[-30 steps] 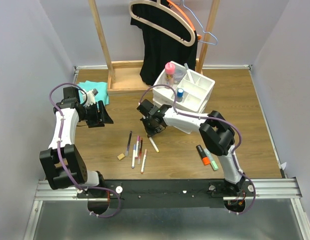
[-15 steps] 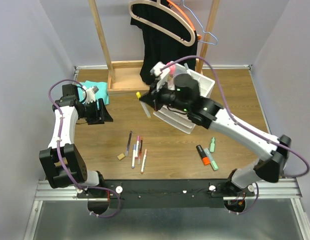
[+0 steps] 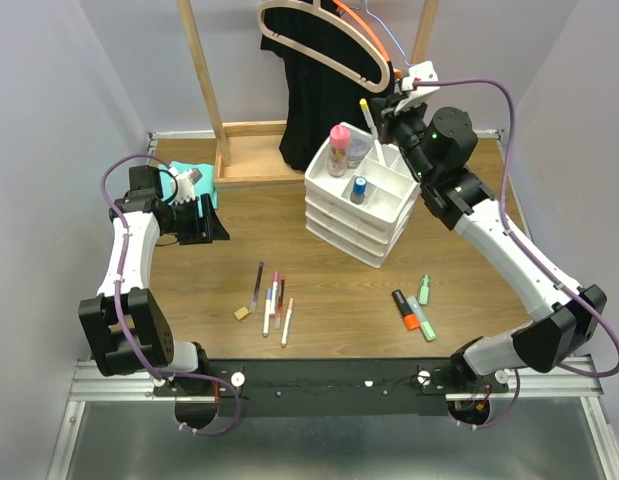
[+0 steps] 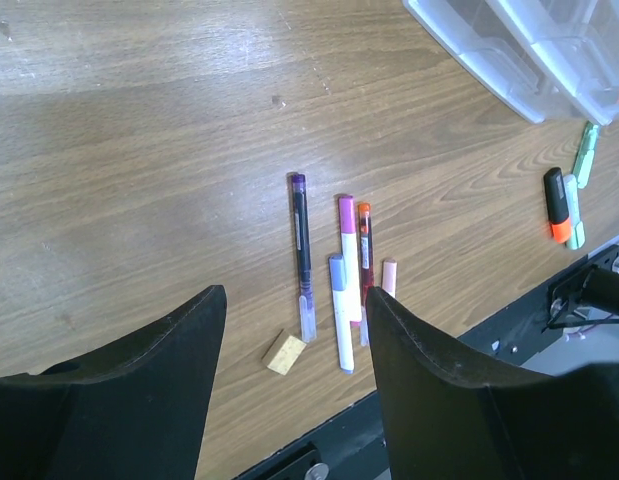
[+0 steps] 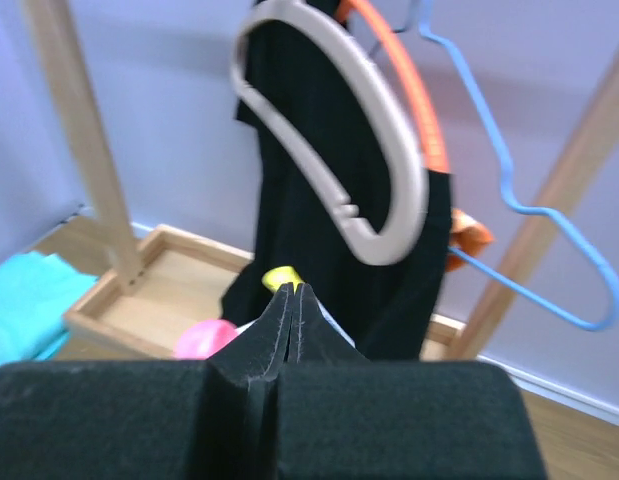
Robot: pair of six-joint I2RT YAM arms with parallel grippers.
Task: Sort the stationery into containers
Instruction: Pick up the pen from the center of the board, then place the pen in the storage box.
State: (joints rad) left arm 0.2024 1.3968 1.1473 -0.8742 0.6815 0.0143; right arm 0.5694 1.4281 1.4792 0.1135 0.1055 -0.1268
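Top external view: right gripper [image 3: 387, 116], clamped on a pen [image 3: 370, 122] above the organiser [image 3: 351, 232], should lower it into a compartment before releasing.

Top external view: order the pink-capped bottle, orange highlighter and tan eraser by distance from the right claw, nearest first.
1. Pink-capped bottle, in the tray, by the right claw.
2. Orange highlighter, front right.
3. Tan eraser, front left.
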